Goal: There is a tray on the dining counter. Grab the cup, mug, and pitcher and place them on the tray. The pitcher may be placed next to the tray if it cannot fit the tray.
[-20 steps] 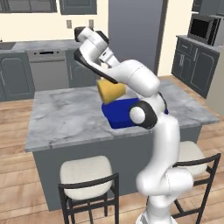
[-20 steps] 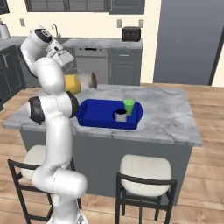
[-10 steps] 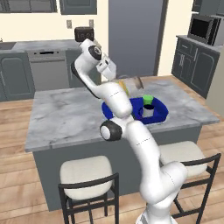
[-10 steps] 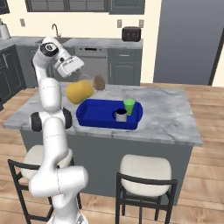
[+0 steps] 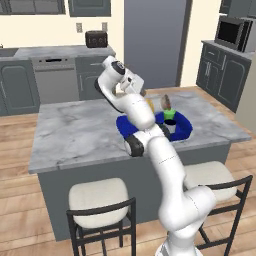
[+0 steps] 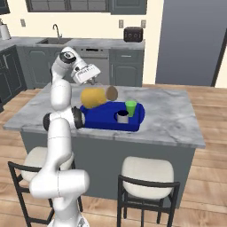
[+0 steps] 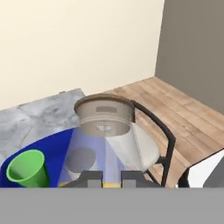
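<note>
Holding the squat yellow-orange pitcher with the clear upper half sideways over the deep royal-blue rectangular tray, the two-finger gripper looks pinched nearly together on it; in the hand view the dark finger tips sit right against the glass near its base, with the brown lid end and thin black handle pointing away. My guess is it's tipped like that because it got grabbed from the side and hasn't been turned upright yet, so it's hanging above the tray's left end, not resting on anything. Just past it, the small bright green tapered tumbler and the little pale grey-white mug with the dark navy inside already stand in the tray's right half, close together, which leaves the left half free for the big one. Looks like the last piece of the job. It all sits on the long grey-veined white marble island, two cushioned stools tucked under the near side. Further back: dark grey cabinets, a dishwasher, a toaster on the rear counter, wood floor.
</note>
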Available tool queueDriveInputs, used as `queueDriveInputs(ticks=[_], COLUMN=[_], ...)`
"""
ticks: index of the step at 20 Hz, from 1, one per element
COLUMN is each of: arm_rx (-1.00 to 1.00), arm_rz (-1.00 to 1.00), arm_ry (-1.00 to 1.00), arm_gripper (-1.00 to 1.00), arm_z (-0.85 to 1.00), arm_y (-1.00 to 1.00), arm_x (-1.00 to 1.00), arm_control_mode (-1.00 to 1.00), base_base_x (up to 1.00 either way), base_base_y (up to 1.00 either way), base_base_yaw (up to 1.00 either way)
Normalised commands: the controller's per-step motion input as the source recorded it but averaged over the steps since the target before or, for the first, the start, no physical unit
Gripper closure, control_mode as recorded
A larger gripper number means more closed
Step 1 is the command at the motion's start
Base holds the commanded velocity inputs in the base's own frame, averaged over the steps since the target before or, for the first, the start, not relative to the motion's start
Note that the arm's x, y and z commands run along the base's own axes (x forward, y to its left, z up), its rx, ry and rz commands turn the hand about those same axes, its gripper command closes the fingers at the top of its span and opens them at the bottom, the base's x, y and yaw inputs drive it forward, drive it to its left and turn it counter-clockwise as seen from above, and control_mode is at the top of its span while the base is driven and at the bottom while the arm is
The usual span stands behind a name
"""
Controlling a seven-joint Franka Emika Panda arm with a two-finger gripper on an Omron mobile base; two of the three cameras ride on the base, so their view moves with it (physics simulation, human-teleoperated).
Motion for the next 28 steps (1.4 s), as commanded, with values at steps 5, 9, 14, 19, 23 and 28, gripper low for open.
queueDriveInputs(ticks=[5, 9, 14, 19, 23, 28], arm_rx=[0.00, 0.00, 0.00, 0.00, 0.00, 0.00], arm_rz=[-0.32, -0.32, -0.32, -0.31, -0.30, -0.26], arm_ry=[0.17, 0.16, 0.15, 0.14, 0.13, 0.11], arm_gripper=[1.00, 1.00, 1.00, 1.00, 1.00, 1.00], arm_z=[-0.07, -0.10, -0.13, -0.14, -0.17, -0.18], arm_y=[-0.42, -0.42, -0.42, -0.18, 0.00, 0.15], arm_x=[0.58, 0.54, 0.54, 0.49, 0.51, 0.45], arm_control_mode=[-1.00, -1.00, -1.00, -1.00, -1.00, -1.00], base_base_x=[0.00, 0.00, 0.00, 0.00, 0.00, 0.00], base_base_y=[0.00, 0.00, 0.00, 0.00, 0.00, 0.00], base_base_yaw=[0.00, 0.00, 0.00, 0.00, 0.00, 0.00])
